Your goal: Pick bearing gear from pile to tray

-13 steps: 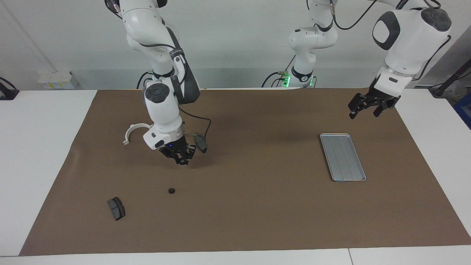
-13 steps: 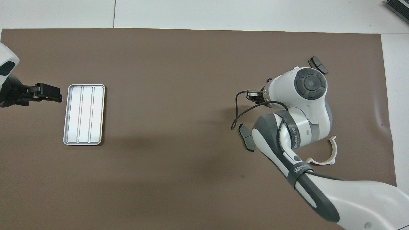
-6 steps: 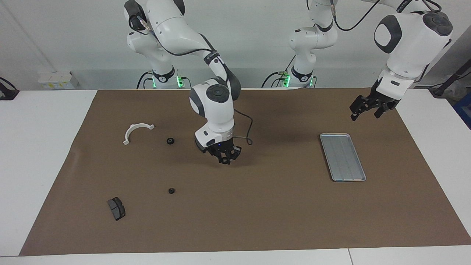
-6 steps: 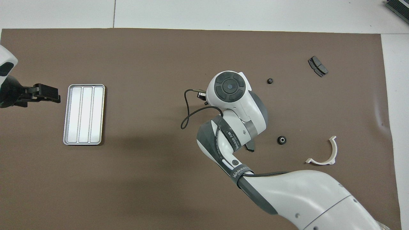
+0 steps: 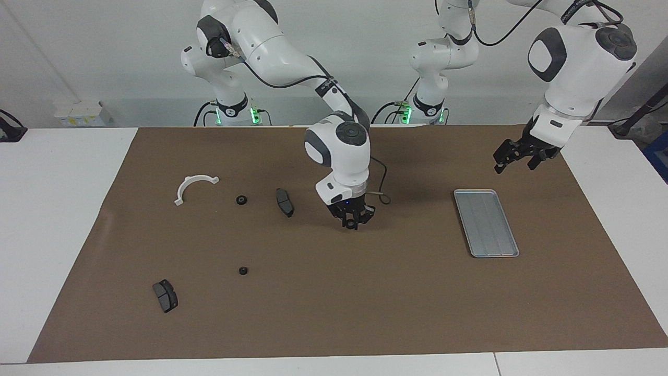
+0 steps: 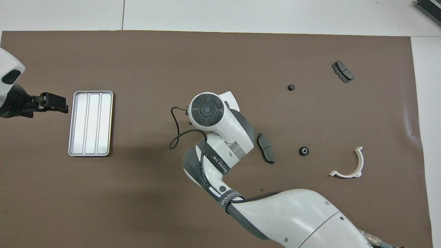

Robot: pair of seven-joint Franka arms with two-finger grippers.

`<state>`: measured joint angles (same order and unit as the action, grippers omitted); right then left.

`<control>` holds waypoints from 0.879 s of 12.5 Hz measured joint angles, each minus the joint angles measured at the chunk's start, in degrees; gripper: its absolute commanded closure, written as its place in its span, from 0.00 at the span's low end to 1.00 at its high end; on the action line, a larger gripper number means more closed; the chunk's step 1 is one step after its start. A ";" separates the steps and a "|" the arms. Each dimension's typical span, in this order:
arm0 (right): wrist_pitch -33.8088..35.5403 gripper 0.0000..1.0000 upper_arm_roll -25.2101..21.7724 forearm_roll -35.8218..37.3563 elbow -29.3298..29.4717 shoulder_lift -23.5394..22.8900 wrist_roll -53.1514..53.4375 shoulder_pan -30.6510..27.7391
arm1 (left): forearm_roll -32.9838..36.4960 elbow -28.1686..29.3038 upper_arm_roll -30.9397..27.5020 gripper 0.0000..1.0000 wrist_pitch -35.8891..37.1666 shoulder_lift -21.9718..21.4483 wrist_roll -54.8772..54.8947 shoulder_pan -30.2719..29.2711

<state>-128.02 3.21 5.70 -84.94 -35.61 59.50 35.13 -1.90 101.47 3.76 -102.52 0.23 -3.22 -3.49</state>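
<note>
My right gripper [image 5: 352,221] hangs low over bare brown mat [image 5: 334,313], between the pile and the tray [image 5: 485,223]. It is partly closed, most likely on something it holds.

The pile lies scattered toward the right arm's end of the table. Its closest part to my right gripper is a dark grey pad [image 5: 285,202], near it but apart. The tray lies flat toward the left arm's end, well apart from my right gripper, and nothing lies in it.

My left arm waits. The left gripper [image 5: 516,161] is in the air with its jaws spread wide and nothing in them, over the mat just off the tray, at the left arm's end.

Counted:
- Two small black round pieces: one [image 5: 241,200] between the bracket and the pad just named, one [image 5: 243,270] farther from the robots.
- Two pads: the second pad [image 5: 165,295] is the farthest part from the robots.
- One white half-ring bracket [image 5: 182,188].
- One tray.

From overhead, my right wrist covers its own gripper entirely; only the facing view shows it. The overhead view shows the tray's [image 6: 90,123] three lengthwise channels plainly, and the left gripper [image 6: 63,105] side-on just beside the tray.
</note>
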 measured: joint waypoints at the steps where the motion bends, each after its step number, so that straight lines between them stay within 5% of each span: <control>1: 0.11 1.00 -0.01 -0.01 -0.02 -0.01 0.04 0.73 | 0.00 0.00 0.00 0.00 -0.01 0.00 0.01 0.00; 3: 0.13 0.93 0.01 -0.01 -0.79 -0.08 0.04 1.57 | 0.00 0.02 0.00 0.00 -0.02 0.00 0.01 0.00; 4: 0.13 0.77 0.00 -0.01 -1.31 -0.15 0.04 1.81 | 0.00 0.03 0.01 0.00 -0.06 0.00 0.02 0.00; 6: 0.09 0.18 0.00 0.01 -1.98 -0.19 0.04 1.98 | 0.00 0.03 0.04 0.00 -0.18 0.00 0.03 0.00; 11: 0.01 0.13 -0.40 0.36 -1.84 -0.15 0.04 1.90 | 0.00 0.07 0.05 0.00 -1.13 0.00 0.03 0.00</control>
<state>-128.01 2.80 6.06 -86.78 -35.76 59.54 37.03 -1.90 101.54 3.80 -103.66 0.23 -3.19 -3.49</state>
